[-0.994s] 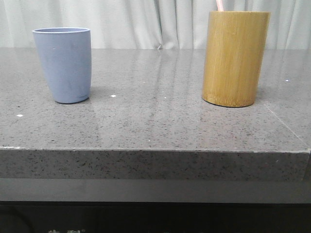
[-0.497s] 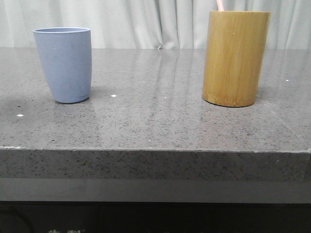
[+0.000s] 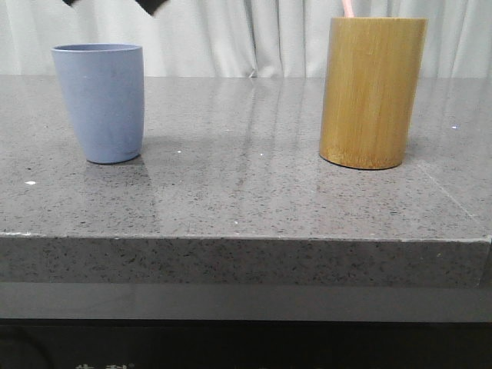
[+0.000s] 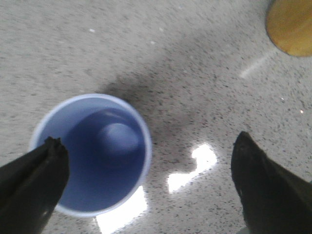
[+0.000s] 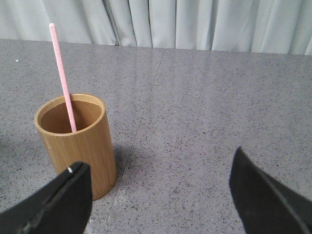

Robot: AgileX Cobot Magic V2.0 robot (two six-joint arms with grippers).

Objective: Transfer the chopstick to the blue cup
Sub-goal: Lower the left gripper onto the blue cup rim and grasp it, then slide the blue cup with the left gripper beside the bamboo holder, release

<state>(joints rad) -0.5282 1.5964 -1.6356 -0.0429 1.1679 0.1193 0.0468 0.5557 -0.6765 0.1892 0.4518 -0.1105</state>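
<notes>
The blue cup (image 3: pixel 100 104) stands upright at the table's left and looks empty from above in the left wrist view (image 4: pixel 92 156). My left gripper (image 4: pixel 148 180) is open and empty, high above the cup and a little to its right; its dark fingers (image 3: pixel 154 6) only just show at the top of the front view. One pink chopstick (image 5: pixel 62 78) leans inside the bamboo holder (image 5: pixel 78 146), and only its tip (image 3: pixel 347 8) shows in the front view. My right gripper (image 5: pixel 161 200) is open and empty, beside and short of the holder.
The bamboo holder (image 3: pixel 373 92) stands at the table's right, well apart from the blue cup. The grey stone table (image 3: pixel 246 192) has its front edge near the camera. Pale curtains (image 3: pixel 254 38) hang behind.
My left gripper's fingers have come into the top of the front view above the blue cup, and a shadow now lies on the table beside the cup. Cup and holder have not moved.
</notes>
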